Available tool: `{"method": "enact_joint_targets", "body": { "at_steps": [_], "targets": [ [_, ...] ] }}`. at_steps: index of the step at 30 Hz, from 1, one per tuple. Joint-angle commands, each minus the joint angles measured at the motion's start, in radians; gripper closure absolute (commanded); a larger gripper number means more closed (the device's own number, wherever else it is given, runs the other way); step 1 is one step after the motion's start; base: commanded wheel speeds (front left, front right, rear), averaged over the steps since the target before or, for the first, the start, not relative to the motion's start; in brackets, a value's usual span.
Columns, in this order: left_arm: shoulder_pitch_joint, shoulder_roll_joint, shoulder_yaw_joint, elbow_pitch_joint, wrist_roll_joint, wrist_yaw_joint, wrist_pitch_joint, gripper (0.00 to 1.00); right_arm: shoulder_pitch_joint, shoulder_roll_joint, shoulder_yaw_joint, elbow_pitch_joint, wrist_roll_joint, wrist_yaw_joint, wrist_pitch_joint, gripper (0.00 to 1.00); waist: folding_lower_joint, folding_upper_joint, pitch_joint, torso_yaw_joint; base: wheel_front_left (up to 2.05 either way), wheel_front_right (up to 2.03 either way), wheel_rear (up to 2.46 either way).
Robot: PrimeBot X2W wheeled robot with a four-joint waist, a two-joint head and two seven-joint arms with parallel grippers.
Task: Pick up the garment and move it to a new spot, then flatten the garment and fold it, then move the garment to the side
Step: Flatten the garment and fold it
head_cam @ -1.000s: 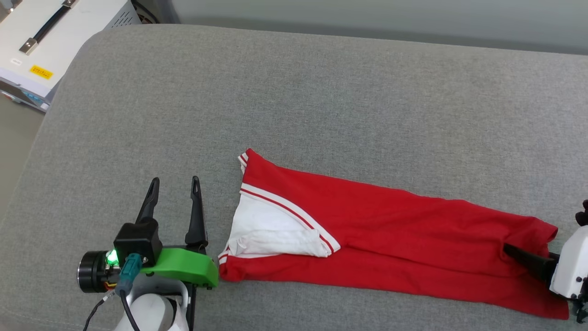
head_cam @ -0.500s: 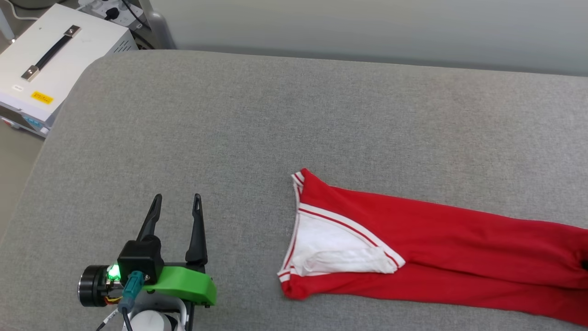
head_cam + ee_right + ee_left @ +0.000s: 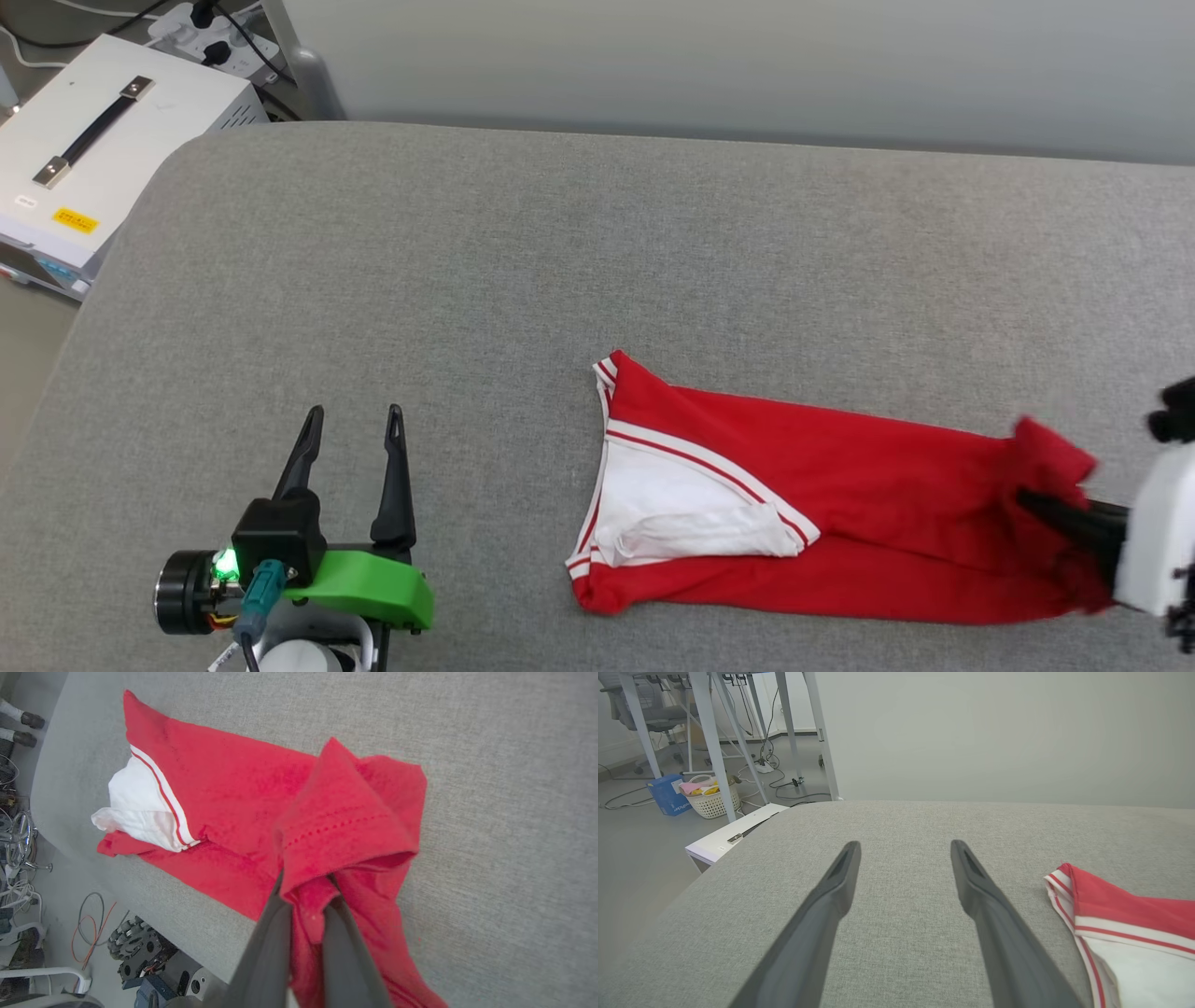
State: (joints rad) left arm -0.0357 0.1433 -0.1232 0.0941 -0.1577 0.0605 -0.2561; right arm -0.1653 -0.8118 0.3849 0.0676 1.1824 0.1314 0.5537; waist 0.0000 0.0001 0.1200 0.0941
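Observation:
The garment (image 3: 840,485), red with a white sleeve and striped trim, lies folded into a long strip on the grey cushion (image 3: 560,261). My right gripper (image 3: 1036,504) is shut on its right end, and the red hem is bunched and raised over the fingers. The right wrist view shows the garment (image 3: 224,779) with a peak of cloth pinched at the right gripper (image 3: 306,891). At the lower left my left gripper (image 3: 355,411) stands open and holds nothing, well left of the sleeve end. In the left wrist view the left gripper (image 3: 904,844) hovers over bare cushion, with the garment (image 3: 1120,914) at the right.
A white case with a black handle (image 3: 93,140) and a power strip (image 3: 215,28) sit beyond the cushion's far left corner. On the floor in the left wrist view stand table legs (image 3: 710,742), a basket (image 3: 712,800) and a blue box (image 3: 668,800). The cushion's near edge runs just below the garment.
The head camera has shifted, so the whole picture moved. My right gripper has shut on the garment's right end, which is now bunched and lifted off the cushion. The left gripper stays open.

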Motion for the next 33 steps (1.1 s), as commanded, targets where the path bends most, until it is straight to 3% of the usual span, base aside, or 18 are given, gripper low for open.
{"method": "enact_joint_targets", "body": {
  "at_steps": [1,6,13,14,15,19,22,28,29,30,33],
  "targets": [
    [0.01,-0.009,0.005,0.004,0.008,-0.008,-0.006,0.0,-0.024,0.024,0.022,-0.04,-0.017,-0.001,0.02,1.0,0.0,-0.0001,0.006,0.0,0.0,0.0,0.0],
    [-0.008,-0.026,0.013,0.006,0.023,-0.023,-0.006,0.0,-0.131,0.115,0.118,-0.106,-0.082,-0.001,0.084,1.0,0.0,-0.0001,0.027,0.009,0.0,0.0,0.0],
    [-0.038,-0.045,0.023,0.011,0.037,-0.044,-0.006,0.0,-0.306,0.251,0.281,-0.059,-0.153,-0.001,0.119,1.0,0.0,-0.0001,0.067,0.034,0.0,0.0,0.0],
    [-0.044,-0.047,0.026,0.012,0.038,-0.047,-0.006,0.0,-0.332,0.272,0.306,-0.042,-0.161,-0.001,0.119,1.0,0.0,-0.0001,0.074,0.038,0.0,0.0,0.0],
    [-0.055,-0.054,0.034,0.014,0.042,-0.056,-0.006,0.0,-0.404,0.338,0.368,0.025,-0.184,-0.001,0.101,1.0,0.0,-0.0001,0.093,0.045,0.0,0.0,0.0],
    [-0.074,-0.064,0.035,0.024,0.048,-0.067,-0.006,0.0,-0.464,0.403,0.449,0.143,-0.214,-0.001,0.073,1.0,0.0,-0.0001,0.112,0.06,0.0,0.0,0.0],
    [-0.084,-0.07,0.036,0.031,0.051,-0.073,-0.006,0.0,-0.482,0.427,0.508,0.231,-0.234,-0.001,0.048,1.0,0.0,-0.0001,0.119,0.069,0.0,0.0,0.0],
    [-0.08,-0.079,0.051,0.044,0.055,-0.079,-0.006,0.0,-0.487,0.46,0.543,0.355,-0.23,-0.001,-0.107,1.0,0.0,-0.0001,0.11,0.065,0.0,0.0,0.0],
    [-0.075,-0.08,0.055,0.047,0.056,-0.079,-0.006,0.0,-0.487,0.46,0.543,0.358,-0.223,-0.001,-0.145,0.59,0.0,-0.0001,0.104,0.06,0.0,0.0,0.0],
    [-0.072,-0.081,0.058,0.049,0.056,-0.08,-0.006,0.0,-0.486,0.459,0.543,0.354,-0.215,-0.001,-0.172,0.0,0.0,-0.0001,0.097,0.056,0.0,0.0,0.0],
    [-0.058,-0.082,0.067,0.055,0.059,-0.084,-0.006,0.0,-0.48,0.422,0.551,0.302,-0.204,-0.001,-0.263,0.0,0.0,-0.0001,0.071,0.041,0.0,0.0,0.0]
  ]
}}
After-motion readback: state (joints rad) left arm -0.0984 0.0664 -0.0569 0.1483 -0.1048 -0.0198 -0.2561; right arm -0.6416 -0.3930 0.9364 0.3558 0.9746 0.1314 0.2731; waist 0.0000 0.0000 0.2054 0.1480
